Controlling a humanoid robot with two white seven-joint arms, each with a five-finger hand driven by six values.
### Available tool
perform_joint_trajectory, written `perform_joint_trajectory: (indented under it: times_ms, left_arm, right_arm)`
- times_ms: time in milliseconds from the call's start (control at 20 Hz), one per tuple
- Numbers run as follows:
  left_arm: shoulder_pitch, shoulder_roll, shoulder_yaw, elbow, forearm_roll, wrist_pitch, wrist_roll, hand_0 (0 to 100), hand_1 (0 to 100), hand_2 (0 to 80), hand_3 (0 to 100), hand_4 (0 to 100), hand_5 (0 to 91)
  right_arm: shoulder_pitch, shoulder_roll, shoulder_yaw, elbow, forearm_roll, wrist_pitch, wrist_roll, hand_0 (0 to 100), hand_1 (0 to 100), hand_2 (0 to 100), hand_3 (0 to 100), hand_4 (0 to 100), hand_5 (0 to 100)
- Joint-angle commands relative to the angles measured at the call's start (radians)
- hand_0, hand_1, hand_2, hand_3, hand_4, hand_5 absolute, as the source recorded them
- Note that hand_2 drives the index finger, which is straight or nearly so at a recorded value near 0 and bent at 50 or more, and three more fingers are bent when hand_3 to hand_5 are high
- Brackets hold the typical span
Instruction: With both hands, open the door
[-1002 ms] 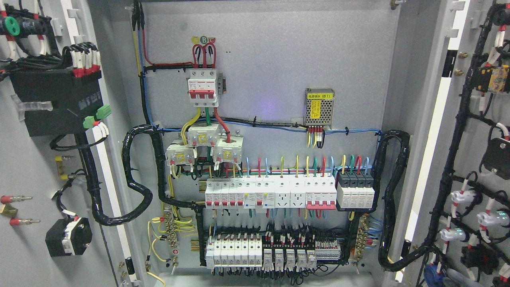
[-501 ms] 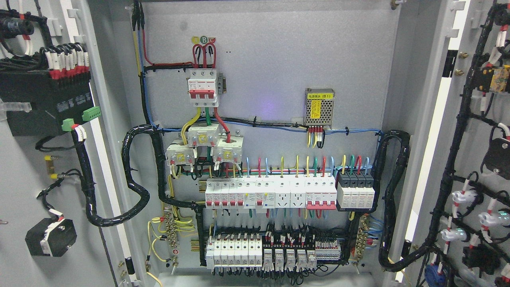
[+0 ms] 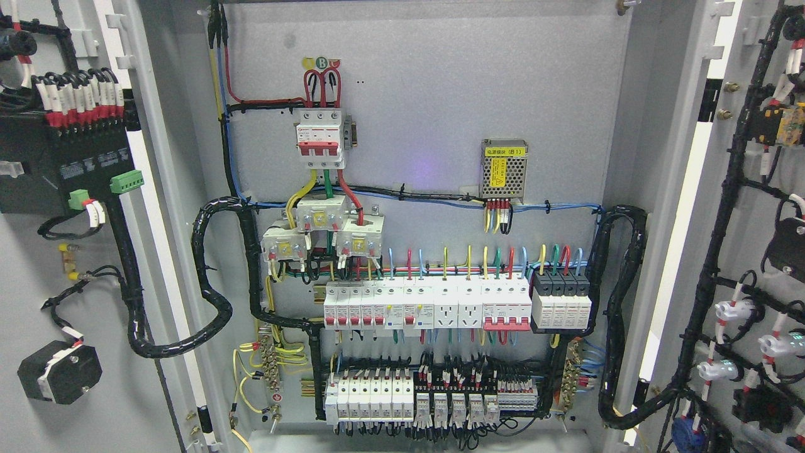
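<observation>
Both doors of the grey electrical cabinet stand open. The left door [image 3: 38, 302] shows its inner face at the picture's left, carrying a black module [image 3: 63, 167] and wired parts. The right door [image 3: 748, 264] shows its inner face at the far right, with a black cable loom [image 3: 717, 251] and several lamp backs. Between them the backplate [image 3: 427, 100] is fully in sight, with a red-and-white main breaker [image 3: 321, 138], a row of breakers [image 3: 427, 305] and terminal blocks [image 3: 434, 396]. No hand or arm of mine appears in the head view.
Thick black conduit loops run from each door into the cabinet, one at the left [image 3: 214, 277] and one at the right [image 3: 619, 314]. A small mesh-cased power supply [image 3: 504, 170] sits at the upper right of the backplate. The cabinet floor [image 3: 409, 440] shows at the bottom.
The left door has swung further open: its black module and other parts have slid leftward in the picture. The right door has shifted only slightly. The cabinet interior is unchanged.
</observation>
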Motion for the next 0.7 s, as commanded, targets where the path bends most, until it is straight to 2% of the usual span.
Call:
perform_joint_trajectory:
  times_ms: [0,200,401,651]
  left_arm:
    - [-0.030,0.069,0.077,0.148,0.036,-0.172,-0.003,0,0,0.0,0,0,0.0]
    - [-0.067,0.100,0.094,0.218,0.061,-0.162,-0.003,0,0,0.0,0,0,0.0]
    - [-0.109,0.124,0.095,0.269,0.061,-0.055,-0.003,0,0,0.0,0,0,0.0]
    - [-0.149,0.127,0.094,0.309,0.058,0.008,-0.003,0,0,0.0,0,0,0.0]
  right_arm:
    - [0.018,0.003,-0.028,-0.009,-0.003,-0.007,0.000,38,0,0,0,0,0]
    - [0.035,0.001,-0.035,-0.017,-0.021,-0.013,0.000,38,0,0,0,0,0]
    - [0.050,-0.001,-0.038,-0.021,-0.021,-0.019,0.001,38,0,0,0,0,0]
    - [0.064,0.001,-0.047,-0.023,-0.023,-0.021,0.001,38,0,0,0,0,0]
